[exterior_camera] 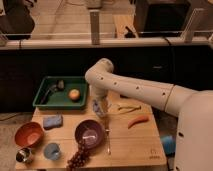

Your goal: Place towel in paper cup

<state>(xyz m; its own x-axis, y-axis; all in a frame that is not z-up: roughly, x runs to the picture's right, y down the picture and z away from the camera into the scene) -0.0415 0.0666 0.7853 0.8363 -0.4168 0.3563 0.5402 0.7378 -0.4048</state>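
Observation:
My arm reaches in from the right, and my gripper (100,107) points down over the wooden table (135,145), just in front of the green tray's right corner. A small whitish shape (96,105) sits right at the gripper's tip. I cannot tell whether it is the paper cup, the towel or part of the gripper. No other plain white cup shows, and no towel can be made out apart from this.
A green tray (46,102) holds an orange (74,94) and a dark item. On the table are a blue sponge (52,121), purple bowl (90,133), orange bowl (28,133), metal cup (23,155), light-blue cup (52,151), grapes (77,157) and an orange-red vegetable (137,121).

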